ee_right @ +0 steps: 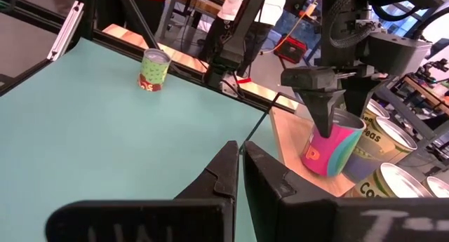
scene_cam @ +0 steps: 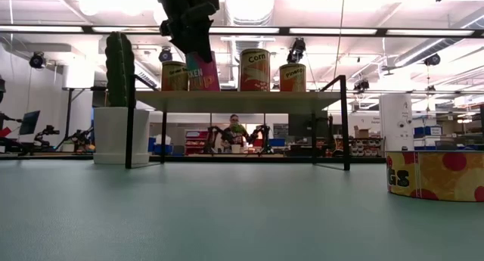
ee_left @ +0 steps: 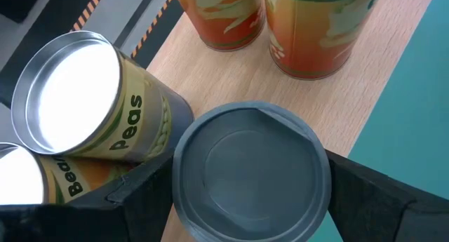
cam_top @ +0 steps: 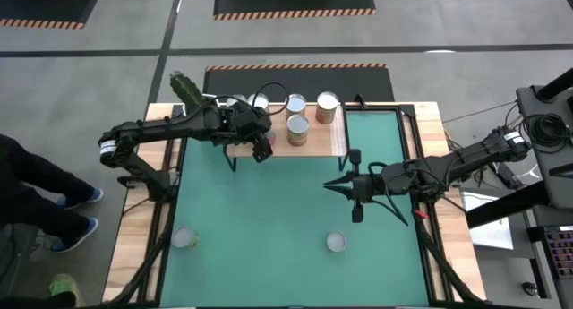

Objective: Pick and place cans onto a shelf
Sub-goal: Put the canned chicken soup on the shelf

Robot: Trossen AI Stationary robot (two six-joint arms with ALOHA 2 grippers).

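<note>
The left hand grips a pink can, fingers spread around its rim, at the front edge of the shelf, just beside the peas can. To place it well, I would set its base flat and fully on the board before letting go, then lift straight up without nudging the neighbours. The right hand waits clenched and empty over the tabletop.

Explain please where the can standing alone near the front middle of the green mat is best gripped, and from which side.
I would grip the can across its round side wall, just under the rim, coming straight down from above. It stands upright, silver top up, with bare mat all around it, so a tool has room on both sides.
</note>
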